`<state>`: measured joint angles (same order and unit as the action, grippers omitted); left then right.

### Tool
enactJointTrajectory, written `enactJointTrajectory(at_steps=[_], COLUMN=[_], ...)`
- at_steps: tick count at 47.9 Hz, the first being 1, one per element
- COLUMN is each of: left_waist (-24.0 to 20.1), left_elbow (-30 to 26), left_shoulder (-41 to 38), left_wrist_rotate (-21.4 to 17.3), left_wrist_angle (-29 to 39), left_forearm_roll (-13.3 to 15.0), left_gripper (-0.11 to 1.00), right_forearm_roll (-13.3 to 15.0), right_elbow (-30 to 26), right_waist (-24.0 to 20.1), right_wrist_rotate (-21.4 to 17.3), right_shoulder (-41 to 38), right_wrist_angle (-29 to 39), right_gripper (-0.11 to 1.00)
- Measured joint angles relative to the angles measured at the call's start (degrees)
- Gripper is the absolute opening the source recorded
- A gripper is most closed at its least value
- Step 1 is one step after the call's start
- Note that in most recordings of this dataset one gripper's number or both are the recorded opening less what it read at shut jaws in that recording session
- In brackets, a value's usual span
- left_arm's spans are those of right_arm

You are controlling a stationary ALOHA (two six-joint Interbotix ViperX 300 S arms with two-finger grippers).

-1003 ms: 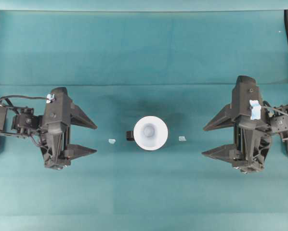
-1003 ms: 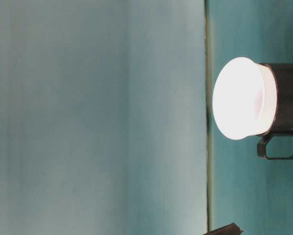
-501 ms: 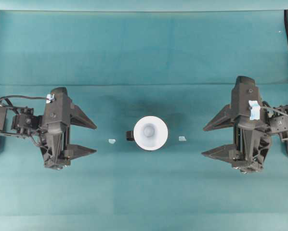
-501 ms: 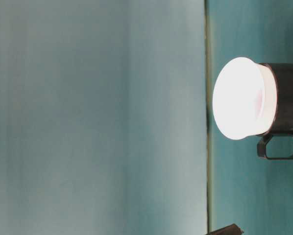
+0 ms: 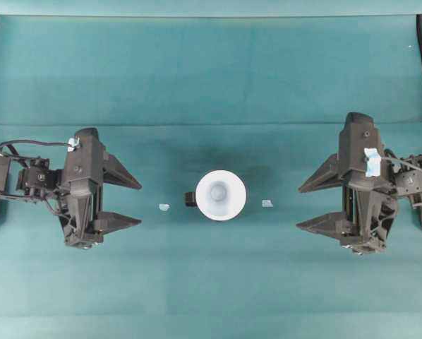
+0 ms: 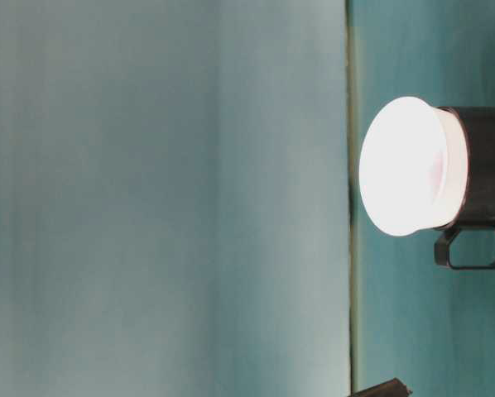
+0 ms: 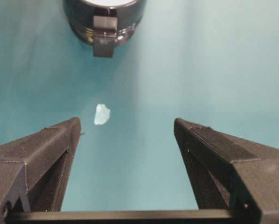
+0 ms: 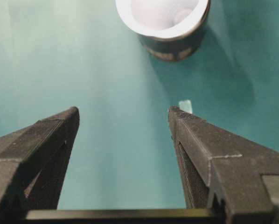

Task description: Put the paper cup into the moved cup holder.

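Centrally, paper cup (image 5: 221, 195) inside cup holder (image 5: 190, 199), well apart from both gaping end effectors

I can read no text, brand, number or sign in any of my views. The blue tape (image 5: 373, 162) on the right arm is blank, and so is the pale tag (image 5: 73, 144) on the left arm.
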<state>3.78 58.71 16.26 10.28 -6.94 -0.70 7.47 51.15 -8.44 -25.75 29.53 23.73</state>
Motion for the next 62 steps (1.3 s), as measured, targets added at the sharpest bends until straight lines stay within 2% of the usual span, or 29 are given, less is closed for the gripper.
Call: enactJointTrajectory(at_steps=[62], left_waist=[0.00], left_elbow=[0.00], left_shoulder=[-0.35], left_wrist_rotate=[0.44], left_wrist_angle=[0.00], left_forearm_roll=[0.00], left_gripper=[0.85], right_forearm_roll=[0.09], right_elbow=[0.09], right_waist=[0.79], right_wrist_rotate=[0.00], right_shoulder=[-0.09], right_wrist_angle=[-0.53], right_gripper=[0.66])
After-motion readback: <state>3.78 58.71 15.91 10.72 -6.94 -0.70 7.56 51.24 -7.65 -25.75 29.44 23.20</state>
